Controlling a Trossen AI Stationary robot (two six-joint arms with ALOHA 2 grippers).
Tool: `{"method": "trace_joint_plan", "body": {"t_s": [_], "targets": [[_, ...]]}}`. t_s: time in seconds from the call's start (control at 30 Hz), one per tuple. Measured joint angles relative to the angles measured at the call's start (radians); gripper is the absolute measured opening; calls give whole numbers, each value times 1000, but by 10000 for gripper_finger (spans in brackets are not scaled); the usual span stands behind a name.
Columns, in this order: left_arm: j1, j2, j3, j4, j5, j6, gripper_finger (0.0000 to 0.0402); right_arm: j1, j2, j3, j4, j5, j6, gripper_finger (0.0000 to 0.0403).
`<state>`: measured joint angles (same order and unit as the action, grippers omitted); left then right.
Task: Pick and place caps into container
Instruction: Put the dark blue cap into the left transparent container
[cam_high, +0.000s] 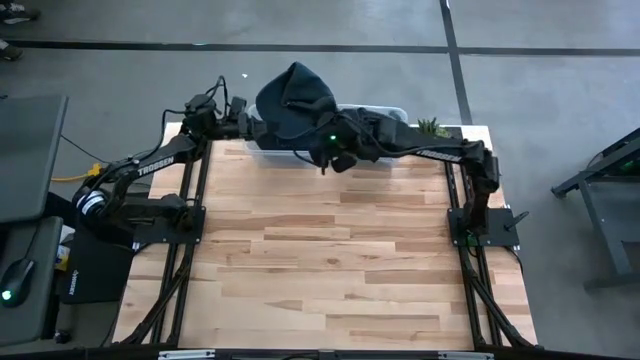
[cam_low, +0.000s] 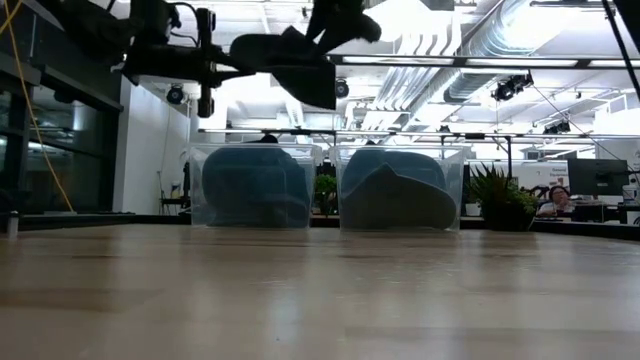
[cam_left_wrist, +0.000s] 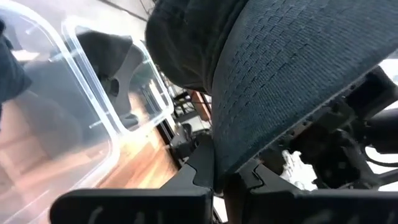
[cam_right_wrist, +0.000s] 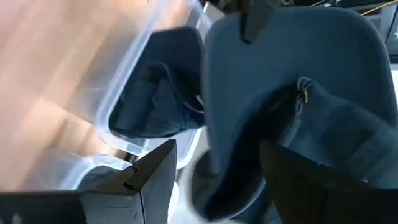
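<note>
A dark slate-blue cap (cam_high: 295, 100) hangs in the air between both grippers, above two clear plastic bins at the table's far edge. In the low view the cap (cam_low: 290, 65) is well above the left bin (cam_low: 250, 185) and the right bin (cam_low: 400, 187); each bin holds blue caps. My left gripper (cam_high: 245, 125) comes from the left and is shut on the cap. My right gripper (cam_high: 330, 145) comes from the right and is part open at its other side. My left gripper (cam_left_wrist: 217, 177) pinches the cap's stiff textured brim at its edge (cam_left_wrist: 230, 149) between its two fingers, coming roughly level from the table's left. The cap is lifted clear of the bins. My right gripper (cam_right_wrist: 217, 174) has bunched crown fabric (cam_right_wrist: 230, 168) between its two fingers (cam_right_wrist: 155, 174), reaching in from the table's right. The brim (cam_right_wrist: 280, 62) stretches away beyond the fingers, and the cap is clear of the bins.
The clear bins (cam_high: 385, 112) stand side by side along the far edge, with a small green plant (cam_high: 432, 126) to their right. The wooden tabletop (cam_high: 330, 260) stretches bare toward the near edge. Both arm bases stand at the table's sides.
</note>
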<state>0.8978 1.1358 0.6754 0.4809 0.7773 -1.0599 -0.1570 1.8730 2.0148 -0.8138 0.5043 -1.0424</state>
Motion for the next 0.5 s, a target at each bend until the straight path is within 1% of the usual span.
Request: {"method": "trace_joint_plan", "body": {"t_s": [0.03, 0.13, 0.3, 0.4, 0.5], "targets": [[0, 3, 0, 1, 5, 0, 3, -1, 13, 0, 6, 10, -12, 224], [0, 4, 0, 11, 7, 1, 3, -8, 35, 0, 9, -7, -11, 224], [-1, 3, 0, 70, 55, -22, 3, -13, 61, 0, 43, 63, -8, 220], [0, 4, 0, 70, 72, -31, 3, -19, 62, 0, 79, 55, -5, 198], [-2, 3, 0, 71, 103, -32, 2, -23, 61, 0, 102, 92, -17, 162]]}}
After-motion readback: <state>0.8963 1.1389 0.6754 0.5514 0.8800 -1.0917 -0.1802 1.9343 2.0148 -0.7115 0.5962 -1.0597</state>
